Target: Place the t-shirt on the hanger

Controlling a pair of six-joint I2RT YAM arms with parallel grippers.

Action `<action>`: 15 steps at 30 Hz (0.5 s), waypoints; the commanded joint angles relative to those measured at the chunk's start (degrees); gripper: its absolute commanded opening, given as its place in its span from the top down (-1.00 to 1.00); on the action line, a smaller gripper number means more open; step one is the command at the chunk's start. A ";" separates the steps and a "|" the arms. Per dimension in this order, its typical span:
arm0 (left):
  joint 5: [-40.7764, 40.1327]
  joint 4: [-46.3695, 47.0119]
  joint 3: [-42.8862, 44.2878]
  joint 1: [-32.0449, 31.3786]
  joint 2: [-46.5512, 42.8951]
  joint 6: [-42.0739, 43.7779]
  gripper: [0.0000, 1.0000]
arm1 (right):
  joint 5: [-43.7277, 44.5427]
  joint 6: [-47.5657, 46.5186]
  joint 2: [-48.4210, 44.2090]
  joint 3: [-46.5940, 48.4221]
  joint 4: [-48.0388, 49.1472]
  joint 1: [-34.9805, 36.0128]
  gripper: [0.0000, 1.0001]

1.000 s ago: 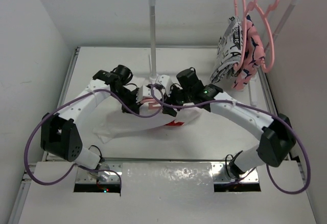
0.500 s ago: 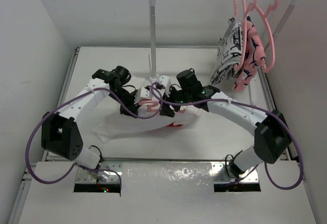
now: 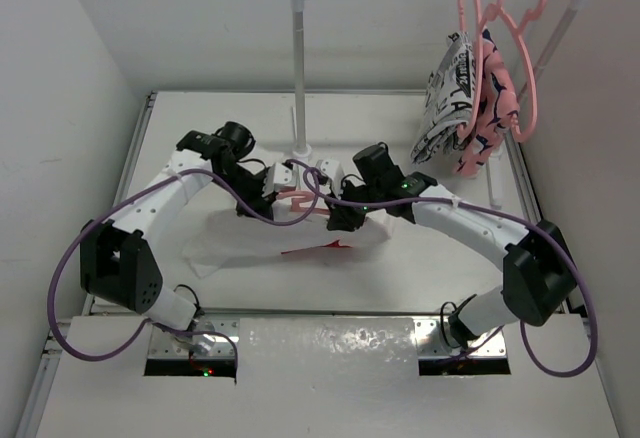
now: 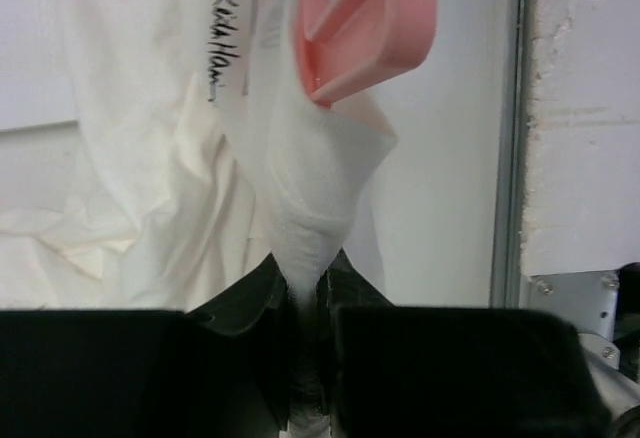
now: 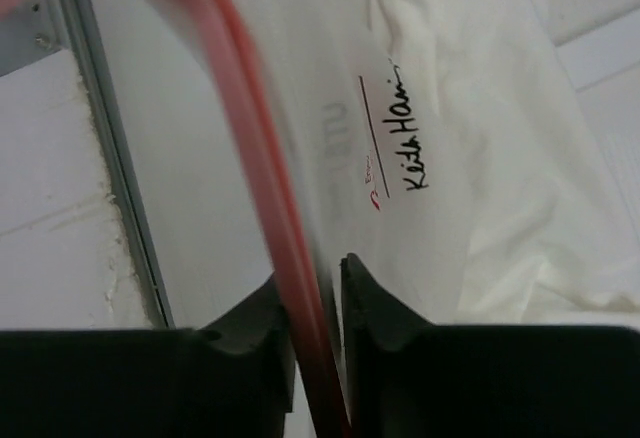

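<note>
Left claw [image 4: 303, 293] is pinching the t-shirt [image 4: 150, 188] neck, right claw [image 5: 314, 293] is clamping the hanger [image 5: 248, 128]; next probably sliding it inside.

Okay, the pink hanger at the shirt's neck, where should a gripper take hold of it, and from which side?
Take the hanger by its thin straight arm, coming in from the side away from the t-shirt, with one finger on each side of the bar. The bar is narrow there and clear of cloth, and the right gripper is shut on it at that spot.
</note>
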 commanded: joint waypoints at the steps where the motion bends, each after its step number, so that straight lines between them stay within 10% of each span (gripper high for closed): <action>1: 4.16 -1.14 2.40 -0.14 -0.17 1.38 1.00 | -0.90 2.44 -1.65 0.99 3.60 -0.36 0.75; 8: -1.98 -0.18 3.10 1.44 0.27 -0.46 0.97 | -2.31 0.69 -5.16 0.47 -1.22 -0.62 1.00; 15: -1.90 -5.71 9.25 10.14 4.22 3.05 0.16 | -3.01 -1.07 -14.46 -4.01 -4.84 -3.78 1.00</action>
